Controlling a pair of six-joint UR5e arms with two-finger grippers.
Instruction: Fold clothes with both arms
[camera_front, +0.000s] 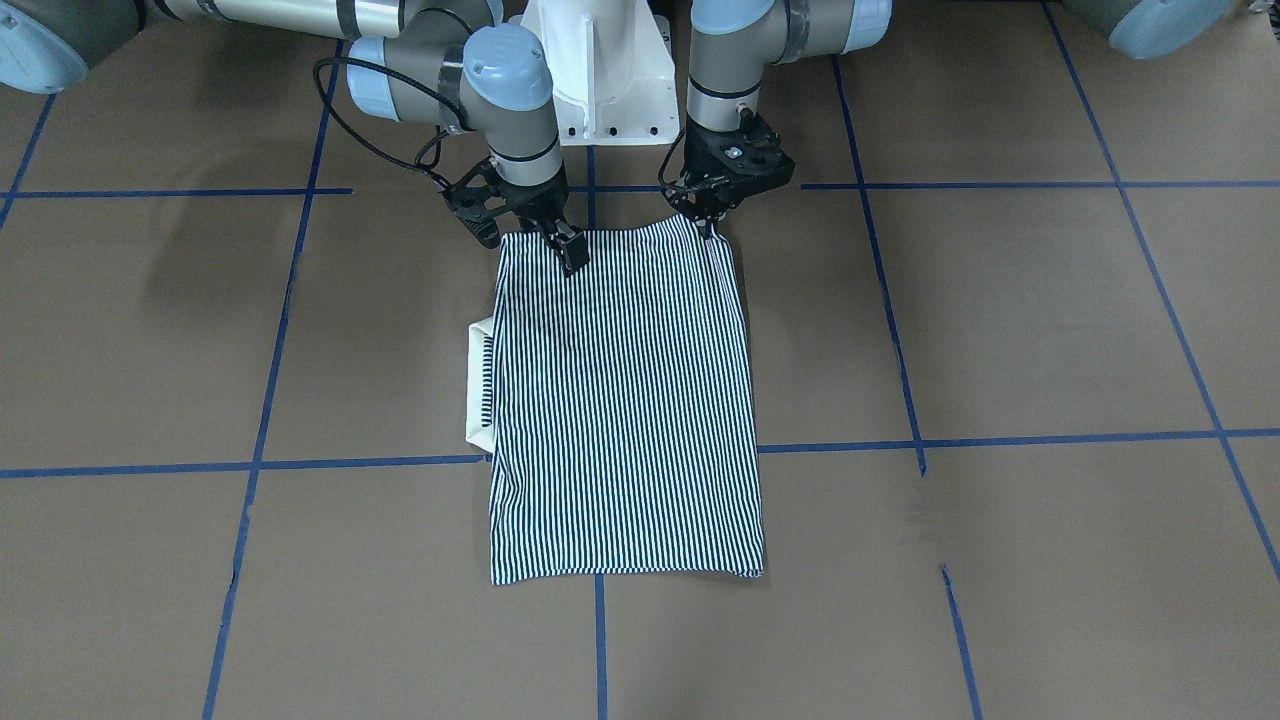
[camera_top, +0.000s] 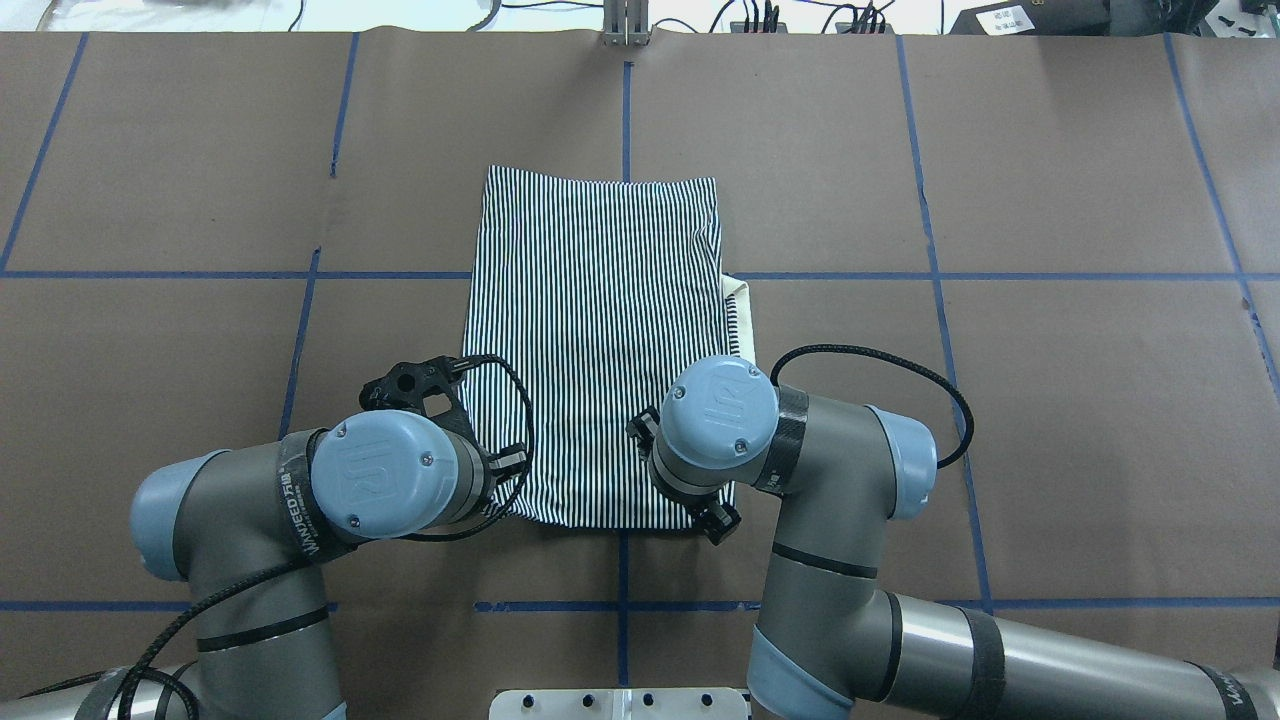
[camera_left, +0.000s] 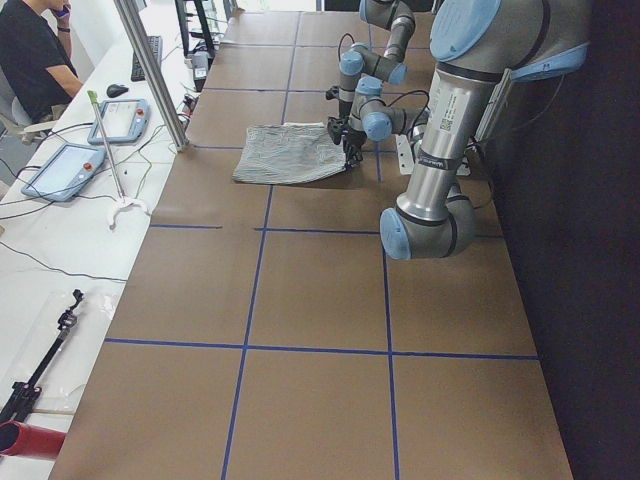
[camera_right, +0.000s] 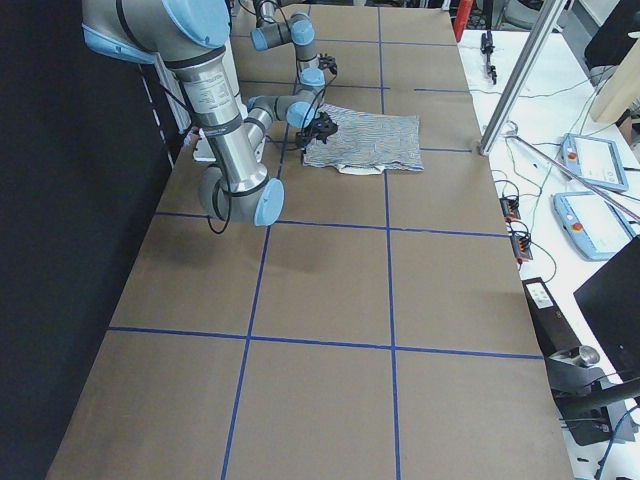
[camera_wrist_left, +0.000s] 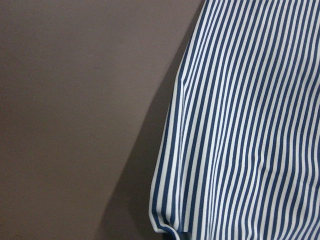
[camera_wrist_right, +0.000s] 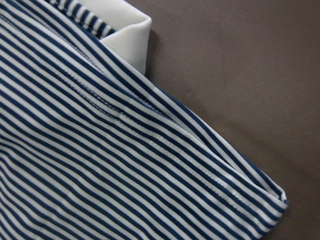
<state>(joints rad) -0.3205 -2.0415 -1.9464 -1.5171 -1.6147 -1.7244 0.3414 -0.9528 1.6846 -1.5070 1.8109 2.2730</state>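
The striped polo shirt lies folded into a long rectangle in the middle of the brown surface, its cream collar poking out on the robot's right side. At the edge nearest the robot, the left tool pinches a slightly raised corner. The right tool is down on the fabric beside the other corner; it is open and holds nothing yet

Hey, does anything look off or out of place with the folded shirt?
Yes: the cream collar sticks out past the edge of the striped shirt on the robot's right side, breaking an otherwise neat rectangle. Nothing else stands out.
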